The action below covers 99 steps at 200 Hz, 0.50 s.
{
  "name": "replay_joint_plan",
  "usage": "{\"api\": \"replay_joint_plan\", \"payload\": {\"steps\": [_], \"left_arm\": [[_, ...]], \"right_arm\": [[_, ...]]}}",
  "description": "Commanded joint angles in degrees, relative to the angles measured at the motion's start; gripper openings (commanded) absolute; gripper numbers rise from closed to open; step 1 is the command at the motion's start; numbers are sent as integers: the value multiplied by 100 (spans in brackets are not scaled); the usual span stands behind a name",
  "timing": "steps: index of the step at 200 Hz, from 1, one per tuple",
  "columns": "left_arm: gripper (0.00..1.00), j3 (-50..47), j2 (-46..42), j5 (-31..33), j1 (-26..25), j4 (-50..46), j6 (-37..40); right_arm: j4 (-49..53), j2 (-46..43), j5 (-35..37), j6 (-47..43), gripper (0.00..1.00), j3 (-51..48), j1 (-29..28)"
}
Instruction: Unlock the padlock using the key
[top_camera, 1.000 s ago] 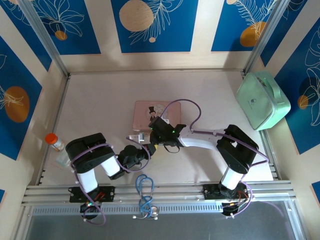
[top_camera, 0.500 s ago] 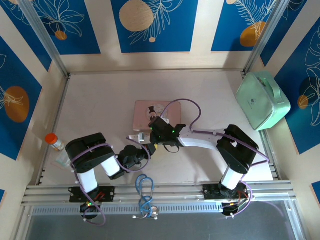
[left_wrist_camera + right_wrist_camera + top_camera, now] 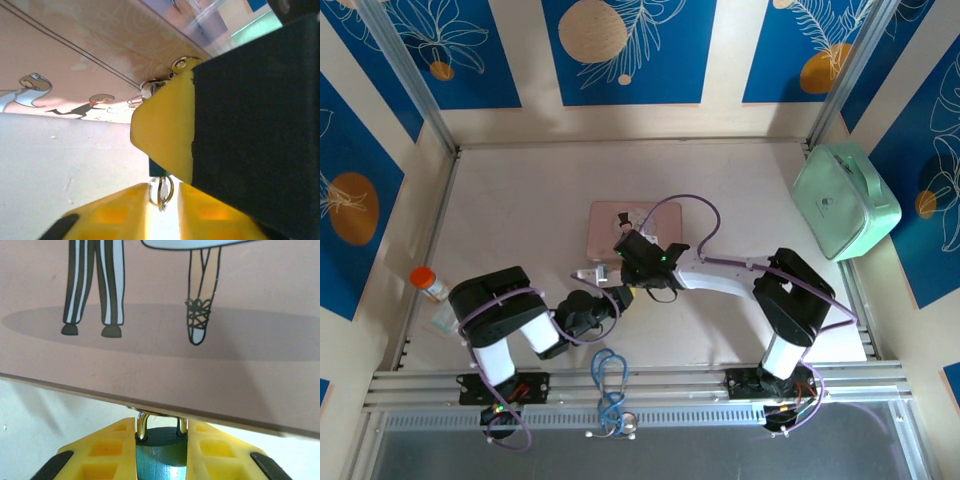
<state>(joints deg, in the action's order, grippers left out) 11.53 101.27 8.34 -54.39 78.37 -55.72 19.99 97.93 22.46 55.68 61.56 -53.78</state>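
Seen from the right wrist: right jaws clamped on the padlock (image 3: 161, 446), teal body between two pocketed yellow fingers (image 3: 100, 447), thin steel shackle (image 3: 141, 426) just ahead at the edge of the pink tin (image 3: 160, 315). Seen from the left wrist: left jaws pinched on one wire key ring (image 3: 160, 192), padlock just ahead. From above: rectangular tin flat on the pale bench (image 3: 520, 200), just beyond the jaws.

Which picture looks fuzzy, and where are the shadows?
Left wrist view: the right gripper's yellow finger is so close it looks soft, and the table glares white at the bottom. Right wrist view: the pink tin is sharp, shadowing the table under its edge.
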Motion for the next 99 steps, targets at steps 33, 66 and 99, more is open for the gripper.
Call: {"api": "replay_joint_plan", "payload": {"steps": [33, 66, 99], "left_arm": [[52, -328, -428, 346, -11, 229, 88], [38, -89, -193, 133, -72, 232, 59], [30, -45, -80, 184, -106, 232, 52]], "right_arm": [[1443, 549, -169, 555, 0, 858, -32], [1942, 804, -329, 786, 0, 1207, -70], [2276, 909, -521, 948, 0, 1445, -44]]}}
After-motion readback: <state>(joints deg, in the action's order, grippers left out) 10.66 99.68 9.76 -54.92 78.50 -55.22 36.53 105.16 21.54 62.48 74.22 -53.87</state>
